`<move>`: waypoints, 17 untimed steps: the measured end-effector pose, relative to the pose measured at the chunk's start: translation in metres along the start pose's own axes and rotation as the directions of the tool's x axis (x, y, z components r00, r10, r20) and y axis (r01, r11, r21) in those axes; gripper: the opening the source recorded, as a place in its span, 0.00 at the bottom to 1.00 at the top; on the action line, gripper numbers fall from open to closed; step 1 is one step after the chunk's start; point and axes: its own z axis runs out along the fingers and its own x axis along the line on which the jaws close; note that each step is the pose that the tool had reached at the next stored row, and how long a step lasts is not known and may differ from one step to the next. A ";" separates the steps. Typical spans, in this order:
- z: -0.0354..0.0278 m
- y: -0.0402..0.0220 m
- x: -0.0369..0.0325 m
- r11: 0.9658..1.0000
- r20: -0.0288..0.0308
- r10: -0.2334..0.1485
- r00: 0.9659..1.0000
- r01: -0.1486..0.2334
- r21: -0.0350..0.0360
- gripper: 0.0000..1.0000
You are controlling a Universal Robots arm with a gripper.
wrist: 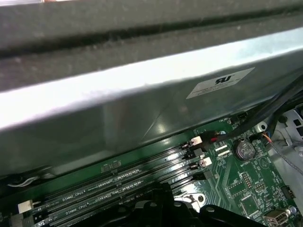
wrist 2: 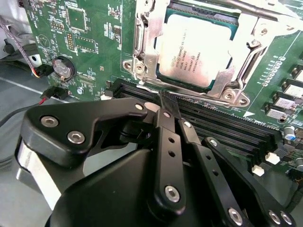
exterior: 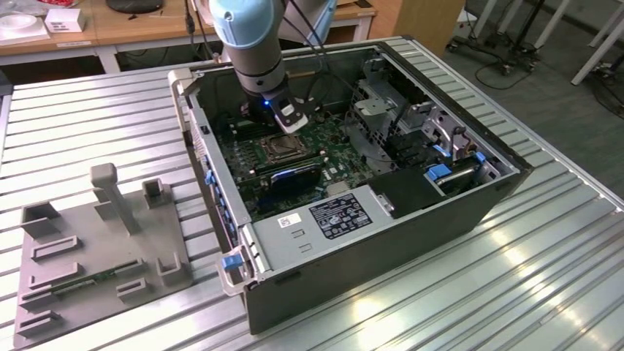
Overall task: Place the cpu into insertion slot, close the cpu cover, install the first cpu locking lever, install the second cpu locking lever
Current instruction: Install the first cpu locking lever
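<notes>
Your gripper (wrist 2: 166,101) hangs inside the open computer case (exterior: 468,212). In the second wrist view its two black fingers are pressed together with no gap, tips just over the metal edge between the socket and the long black memory slots (wrist 2: 213,125). They appear to hold nothing; whether the tips bear on a thin wire lever there, you cannot tell.

The cpu (wrist 2: 195,49) sits flat in the insertion slot (wrist 2: 142,42), silvery top up. The cpu cover (wrist 2: 258,33) lies down around it, framing the chip on all sides. In the exterior view the socket is in the middle of the green motherboard (exterior: 337,146), directly under the arm's wrist.

Risks, as judgement: the tips work very close to the memory slots and their white latches (wrist: 196,140); a sideways slip could scrape the slots or the board. If a lever is not caught under its hook, it could spring up and lift the cover. A loose cable (wrist 2: 28,111) lies beside the gripper body and could snag.

The case lies on its side near the far edge of a ribbed metal table (exterior: 546,292). A grey fixture block (exterior: 98,248) sits at the table's near corner on the exterior view's left. Beyond the table: wooden desks (exterior: 127,29) and a grey floor.
</notes>
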 end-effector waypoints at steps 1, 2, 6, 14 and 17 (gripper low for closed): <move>0.0000 0.0000 0.0000 1.000 0.000 0.000 1.000 0.000 0.000 0.11; 0.0000 0.0000 0.0000 1.000 0.000 0.001 1.000 -0.001 0.000 0.11; -0.0009 0.0005 -0.0002 1.000 0.002 0.004 1.000 -0.004 0.001 0.11; -0.0034 0.0026 -0.0002 1.000 0.004 0.010 1.000 -0.010 0.002 0.11; -0.0031 0.0037 0.0002 1.000 0.004 0.011 1.000 -0.011 0.002 0.11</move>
